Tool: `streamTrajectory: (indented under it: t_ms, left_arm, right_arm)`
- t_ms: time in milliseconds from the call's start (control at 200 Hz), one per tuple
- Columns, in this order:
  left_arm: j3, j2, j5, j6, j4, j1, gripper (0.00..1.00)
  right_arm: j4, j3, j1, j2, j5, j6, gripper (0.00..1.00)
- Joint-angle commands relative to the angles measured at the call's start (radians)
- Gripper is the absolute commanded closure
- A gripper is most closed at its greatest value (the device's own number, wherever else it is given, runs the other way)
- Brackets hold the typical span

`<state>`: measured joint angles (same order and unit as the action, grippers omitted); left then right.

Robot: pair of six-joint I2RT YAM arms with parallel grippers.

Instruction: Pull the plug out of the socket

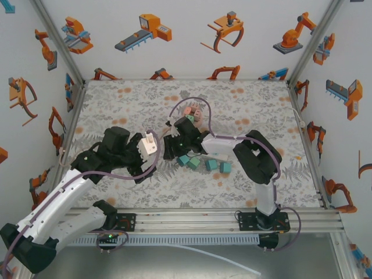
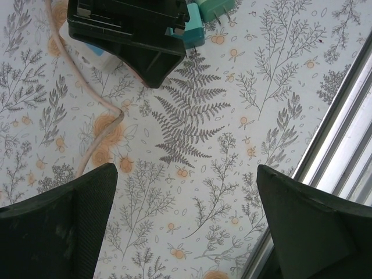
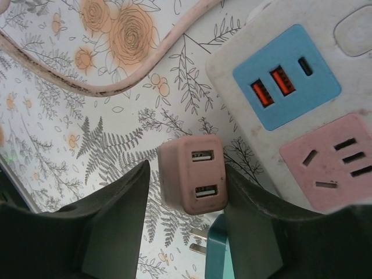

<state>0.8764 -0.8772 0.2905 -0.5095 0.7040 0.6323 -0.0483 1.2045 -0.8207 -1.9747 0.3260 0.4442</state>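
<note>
Left gripper (image 2: 186,168) hangs with its fingers spread wide over the bare table (image 2: 232,192) and holds nothing. You can take it as waiting aside, so that it does not disturb the work. To the right, the right gripper (image 3: 187,167) has the pink plug (image 3: 193,174) between its jaws, just beside the power strip (image 3: 279,87). You see a thin line of table between the plug and one finger, so the jaws are parted and not pinching it. The pink socket (image 3: 331,160) on the strip shows empty slots and the plug is apart from it, so I judge the pull is done. Teal plugs (image 1: 210,164) lie loose nearby.
</note>
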Motion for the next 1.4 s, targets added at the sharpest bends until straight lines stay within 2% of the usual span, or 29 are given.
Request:
streamTrajectory:
  t_ms: [0,235,355,536,641,736,831,976,1081,1217,1392]
  left_arm:
    - [-0.012,0.011,-0.007,-0.023,-0.033,0.006,0.03]
    - [-0.010,0.010,-0.048,-0.010,-0.057,0.006,0.03]
    - [-0.013,0.017,-0.075,0.043,-0.112,0.007,0.03]
    - [-0.028,0.007,-0.175,0.256,-0.323,0.007,0.03]
    - [-0.020,-0.038,-0.301,0.452,-0.449,0.005,0.03]
    - [0.052,-0.134,-0.410,0.602,-0.453,0.001,0.03]
    - [0.154,-0.260,-0.478,0.752,-0.409,-0.020,0.03]
    - [0.251,-0.426,-0.439,0.923,-0.425,-0.077,0.03]
    - [0.345,-0.555,-0.344,1.064,-0.408,-0.130,0.03]
    - [0.462,-0.706,-0.268,1.096,-0.424,-0.151,0.03]
    - [0.620,-0.875,-0.267,1.084,-0.418,-0.152,0.02]
  right_arm:
    - [0.023,0.015,-0.006,0.033,-0.031,-0.027,0.48]
    - [0.066,0.015,-0.006,0.102,-0.070,-0.062,0.44]
    - [0.070,0.003,-0.005,0.177,-0.117,-0.108,0.43]
    - [0.011,-0.032,-0.003,0.314,-0.329,-0.163,0.40]
    - [-0.091,-0.086,0.007,0.382,-0.499,-0.182,0.37]
    - [-0.117,-0.092,0.039,0.412,-0.587,-0.207,0.35]
    - [-0.032,-0.036,0.100,0.410,-0.605,-0.174,0.35]
    - [0.156,0.076,0.201,0.364,-0.587,0.038,0.45]
    - [0.336,0.206,0.236,0.296,-0.623,0.150,0.45]
    - [0.476,0.364,0.245,0.196,-0.673,0.160,0.42]
    - [0.566,0.540,0.267,0.030,-0.654,0.197,0.42]
